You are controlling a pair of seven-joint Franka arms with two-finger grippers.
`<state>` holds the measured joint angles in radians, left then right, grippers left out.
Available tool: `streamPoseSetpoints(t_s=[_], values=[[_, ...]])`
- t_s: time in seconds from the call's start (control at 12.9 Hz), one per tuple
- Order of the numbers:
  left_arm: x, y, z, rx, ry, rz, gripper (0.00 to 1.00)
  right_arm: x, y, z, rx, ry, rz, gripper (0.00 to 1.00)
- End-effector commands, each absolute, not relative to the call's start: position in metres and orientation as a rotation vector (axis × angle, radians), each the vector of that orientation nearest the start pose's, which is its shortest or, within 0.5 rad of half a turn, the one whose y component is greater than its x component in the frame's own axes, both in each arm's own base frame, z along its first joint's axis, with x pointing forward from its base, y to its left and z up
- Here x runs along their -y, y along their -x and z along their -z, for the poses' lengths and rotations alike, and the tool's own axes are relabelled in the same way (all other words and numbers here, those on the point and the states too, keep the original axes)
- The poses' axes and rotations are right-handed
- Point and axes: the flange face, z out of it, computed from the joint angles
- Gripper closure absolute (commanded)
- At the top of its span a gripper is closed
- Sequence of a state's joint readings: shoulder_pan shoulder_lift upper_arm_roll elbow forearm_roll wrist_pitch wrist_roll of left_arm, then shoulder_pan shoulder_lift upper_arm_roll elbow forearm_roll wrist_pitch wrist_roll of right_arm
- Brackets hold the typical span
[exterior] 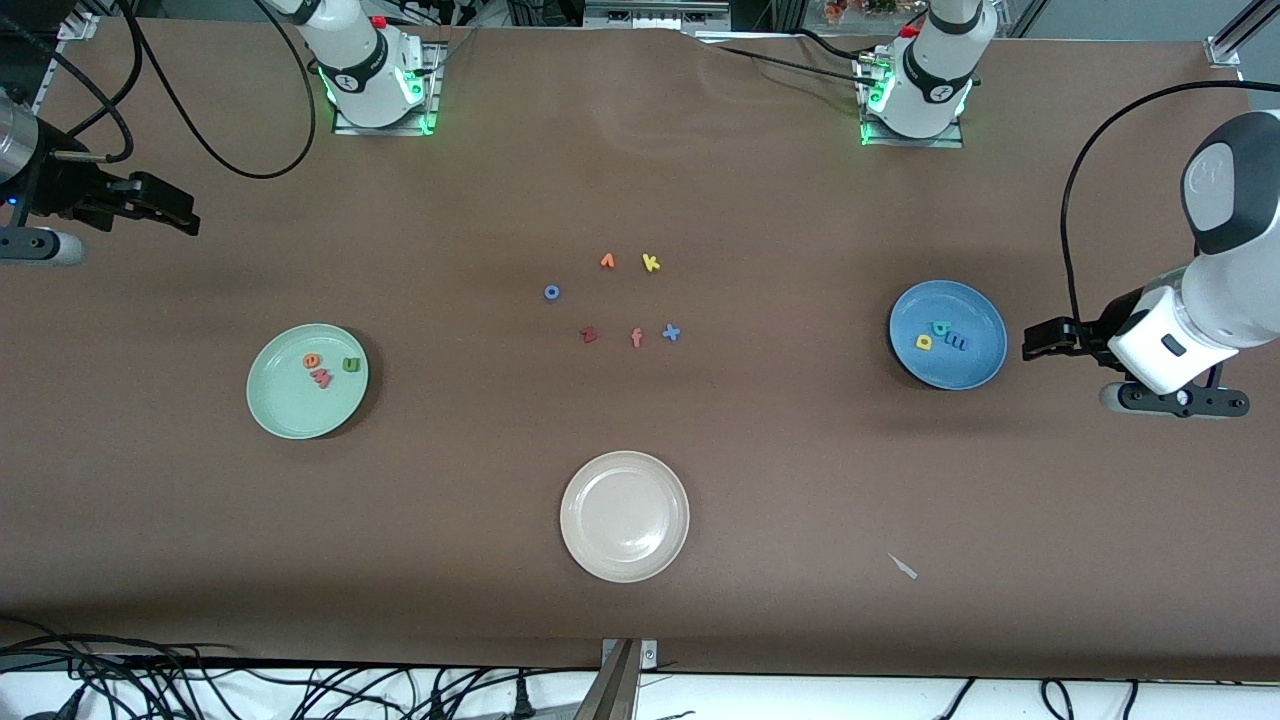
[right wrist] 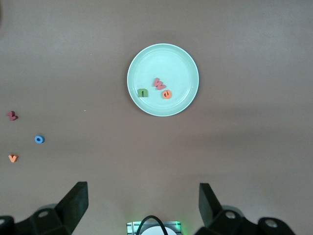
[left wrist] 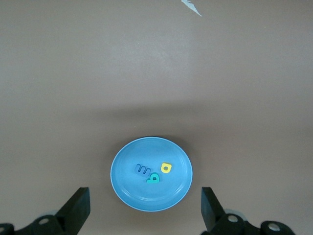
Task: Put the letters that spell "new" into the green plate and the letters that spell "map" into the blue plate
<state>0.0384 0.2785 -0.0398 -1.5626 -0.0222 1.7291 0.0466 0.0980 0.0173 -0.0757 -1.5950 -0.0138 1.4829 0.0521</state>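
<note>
The brown surface (exterior: 640,470) looks matt, like a soft cloth or felt cover with faint smudges. The round pale mint-green plate (exterior: 285,410), the round medium-blue plate (exterior: 965,370) and the round cream-white plate (exterior: 625,545) look like smooth, hard plastic with a mild sheen. The small coloured letters on the plates and at mid-surface look like matt foam. The arms' white shells look glossy; the black tool fingers (left wrist: 78,208) look like matt plastic.

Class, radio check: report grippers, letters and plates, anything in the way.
Left gripper open, empty, beside blue plate. Right gripper open, empty, at its table end. "map" letters in blue plate, "new" letters in green plate. Nothing obstructing.
</note>
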Motion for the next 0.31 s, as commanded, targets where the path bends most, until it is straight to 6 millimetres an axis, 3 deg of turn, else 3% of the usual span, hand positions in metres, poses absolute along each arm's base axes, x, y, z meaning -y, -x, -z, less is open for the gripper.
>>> streamPoseSetpoints(t_s=[0.0,0.23], values=[[0.0023,-0.6314,-0.4777,-0.076,3.171,-0.157,0.0,-0.0104,-0.5459,-0.5973,-0.034,3.146,-0.203,0.0],[0.0075,-0.6314,-0.4783,-0.075,3.173,-0.157,0.0,-0.0104,-0.5459,-0.5973,-0.034,3.146,-0.203,0.0]])
